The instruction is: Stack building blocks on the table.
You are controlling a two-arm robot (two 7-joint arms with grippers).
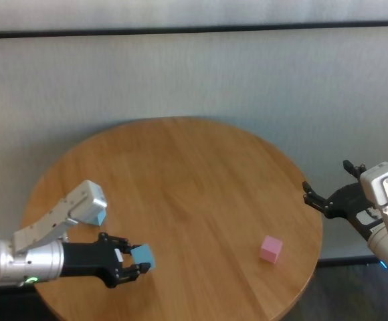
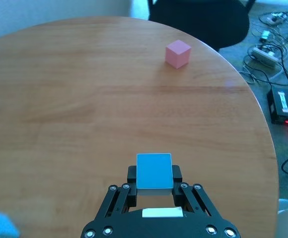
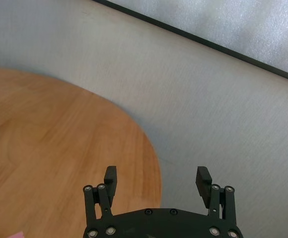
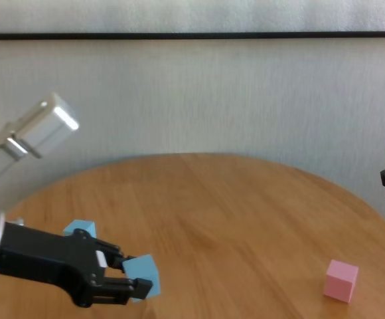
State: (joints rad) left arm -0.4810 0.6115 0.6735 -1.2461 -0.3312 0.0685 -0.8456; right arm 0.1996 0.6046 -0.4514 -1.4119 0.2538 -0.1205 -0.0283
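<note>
My left gripper point(image 1: 131, 261) is shut on a light blue block point(image 1: 144, 255) low over the near left part of the round wooden table point(image 1: 194, 174). The left wrist view shows this block point(image 2: 154, 170) held between the fingers. I cannot tell whether it touches the wood. The second light blue block point(image 4: 79, 230) sits on the table just behind the left gripper. It is mostly hidden in the head view. The pink block point(image 1: 271, 249) sits alone on the near right part of the table. It also shows in the left wrist view point(image 2: 178, 53). My right gripper point(image 1: 331, 186) is open and empty, off the table's right edge.
A pale wall with a dark rail runs behind the table. Beyond the table's edge, the left wrist view shows a dark chair point(image 2: 198, 20) and cables with a power strip point(image 2: 265, 54) on the floor.
</note>
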